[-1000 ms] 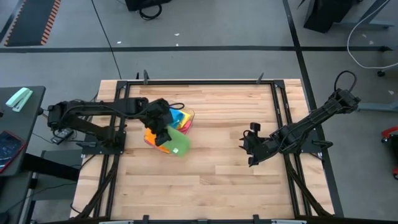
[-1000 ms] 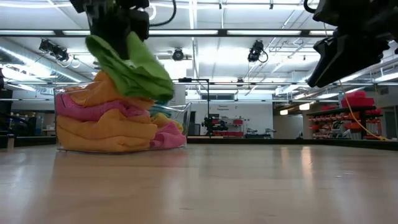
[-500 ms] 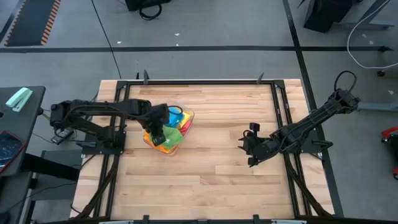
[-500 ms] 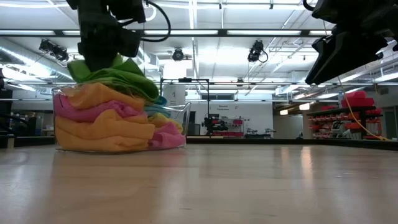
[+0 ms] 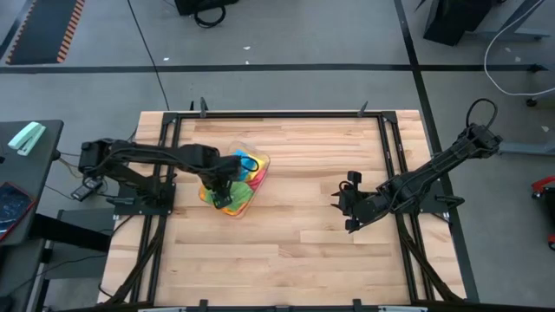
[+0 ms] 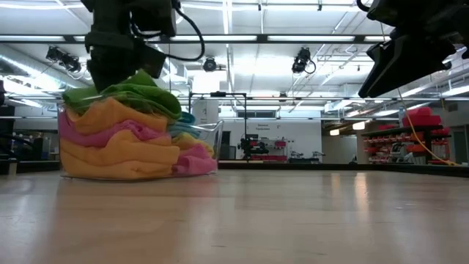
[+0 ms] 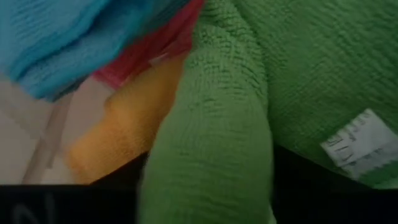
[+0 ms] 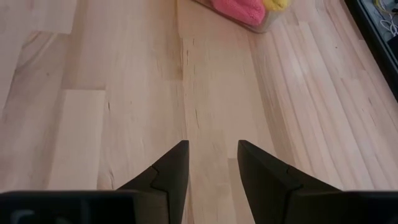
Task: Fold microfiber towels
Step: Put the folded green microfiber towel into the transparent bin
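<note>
A clear plastic tub at the table's left middle holds a heap of microfiber towels: orange, pink, blue and yellow. A green towel lies on top of the heap. My left gripper points straight down into the top of the heap, its fingers spread either side of a green fold. My right gripper hangs open above bare wood at the table's right, slanting down, with nothing between its fingers. My left gripper comes from above, pointing down, with a rolled fold of the green towel filling the gap between its spread fingers. The towel rests on the heap in the tub. I cannot tell whether the fingers touch the fold.
Bare wooden tabletop stretches between the tub and my right gripper and toward the near edge. A black metal frame runs round the table. The green towel's white label faces the left wrist camera.
My left gripper has sunk toward the tub and tipped until it points straight down. The green towel, which hung from it past the tub's near side, has come down with it and now lies bunched on top of the heap.
</note>
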You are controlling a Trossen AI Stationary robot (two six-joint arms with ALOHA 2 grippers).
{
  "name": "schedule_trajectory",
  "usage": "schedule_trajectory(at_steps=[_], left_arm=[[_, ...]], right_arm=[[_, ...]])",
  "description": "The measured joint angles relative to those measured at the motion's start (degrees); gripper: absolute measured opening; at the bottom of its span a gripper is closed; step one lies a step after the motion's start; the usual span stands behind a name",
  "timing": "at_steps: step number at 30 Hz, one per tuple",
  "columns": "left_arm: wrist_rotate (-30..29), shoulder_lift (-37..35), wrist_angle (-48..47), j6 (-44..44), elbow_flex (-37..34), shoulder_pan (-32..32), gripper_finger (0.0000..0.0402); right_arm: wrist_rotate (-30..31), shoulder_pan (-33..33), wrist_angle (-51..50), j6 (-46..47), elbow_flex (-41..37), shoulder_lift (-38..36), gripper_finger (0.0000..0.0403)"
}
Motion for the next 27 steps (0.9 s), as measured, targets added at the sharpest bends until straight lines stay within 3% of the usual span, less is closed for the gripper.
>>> schedule_trajectory(at_steps=[6,14,18,22,27], left_arm=[[-4.4,-1.1,-5.9,-0.3,5.2,0.1,0.0261],[-13.2,-1.2,-11.1,0.1,12.9,-0.1,0.0245],[-12.9,-0.9,-11.7,-1.5,12.3,-1.3,0.0231],[-8.7,1.1,-11.8,-2.2,9.3,-2.1,0.0215],[-9.5,1.9,-13.4,-2.4,8.8,-1.6,0.0214]], right_arm=[[0.0,0.0,0.2,0.0,0.0,0.0,0.0145],[0.0,0.0,0.3,-0.2,0.0,0.0,0.0145],[0.0,0.0,0.3,-0.1,0.0,0.0,0.0145],[0.0,0.0,0.4,-0.2,0.0,0.0,0.0145],[0.0,0.0,0.6,-0.1,0.0,0.0,0.0145]])
